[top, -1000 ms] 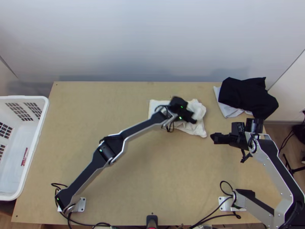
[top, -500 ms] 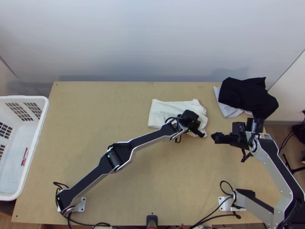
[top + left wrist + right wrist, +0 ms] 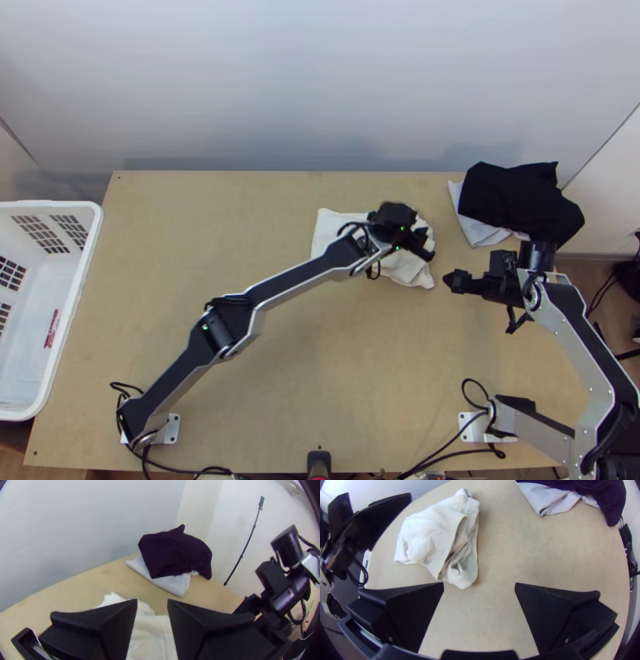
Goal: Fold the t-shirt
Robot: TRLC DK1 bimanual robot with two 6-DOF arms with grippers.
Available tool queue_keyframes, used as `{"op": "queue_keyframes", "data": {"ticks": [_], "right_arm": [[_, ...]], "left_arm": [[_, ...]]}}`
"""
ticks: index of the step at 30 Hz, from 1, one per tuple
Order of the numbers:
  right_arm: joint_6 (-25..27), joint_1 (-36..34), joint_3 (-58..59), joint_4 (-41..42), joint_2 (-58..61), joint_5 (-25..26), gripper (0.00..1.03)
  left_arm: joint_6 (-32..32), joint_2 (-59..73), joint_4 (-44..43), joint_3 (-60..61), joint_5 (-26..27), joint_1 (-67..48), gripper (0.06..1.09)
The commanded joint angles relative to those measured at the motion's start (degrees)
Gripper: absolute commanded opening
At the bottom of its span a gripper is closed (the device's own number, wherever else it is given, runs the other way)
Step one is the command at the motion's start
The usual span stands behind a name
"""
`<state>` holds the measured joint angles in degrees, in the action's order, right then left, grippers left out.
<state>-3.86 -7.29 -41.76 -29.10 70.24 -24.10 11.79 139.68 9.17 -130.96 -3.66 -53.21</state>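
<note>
The white shirt (image 3: 330,228) lies on the light wooden bench (image 3: 216,240), right of the middle and nearer the far edge than the near one. Its left end is fairly flat; its right part is bunched, with crumpled folds showing under the edge of a smoother layer. The left arm stretches across the middle, its tool (image 3: 425,244) over the shirt's right part. That tool is unclenched, white fabric visible between its parted fingers. The right tool (image 3: 454,282) is just beyond the shirt's near right corner, apart from it, spread wide and holding nothing. A small gap separates the two tools. At the far right corner, a black cloth (image 3: 520,200) covers most of a pale one (image 3: 472,224), with a strip of wood between this pile and the shirt. Open wood stretches from the shirt to the left edge, where a white basket (image 3: 80,276) stands alongside, and also toward the near edge.
</note>
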Motion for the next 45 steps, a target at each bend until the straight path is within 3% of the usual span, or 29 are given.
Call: {"op": "queue_keyframes", "data": {"ticks": [1,9,13,16,28,40,43,45], "right_arm": [[-3.79,-1.06,-1.22,-0.08,1.66,-1.92,0.99],[-5.11,0.08,0.19,0.19,1.75,-4.91,0.99],[-7.66,2.37,0.45,4.14,6.05,-6.66,0.99],[-10.64,4.83,-0.43,9.06,10.36,-7.28,0.99],[-14.16,10.63,-10.98,16.53,27.76,-7.02,0.99],[-14.42,16.43,-18.45,16.80,35.58,-2.71,0.99],[-14.34,18.63,-20.91,16.09,36.99,-0.60,0.85],[-13.54,20.30,-21.70,16.01,36.73,1.60,0.62]], "left_arm": [[-2.12,-8.02,5.86,0.09,0.50,2.06,1.03],[-5.55,-16.89,18.25,5.80,0.50,5.05,1.04],[-5.38,-22.43,22.12,9.40,-0.38,7.51,1.04],[-6.25,-28.06,22.21,15.20,-0.47,9.09,1.04],[-7.66,-44.93,21.86,31.29,-2.05,17.53,1.04],[-7.31,-57.32,17.37,44.03,-1.88,24.82,1.04],[-7.31,-60.49,15.53,49.04,-1.88,25.17,1.04],[-6.69,-62.42,14.74,51.94,-1.88,25.26,1.04]]}}
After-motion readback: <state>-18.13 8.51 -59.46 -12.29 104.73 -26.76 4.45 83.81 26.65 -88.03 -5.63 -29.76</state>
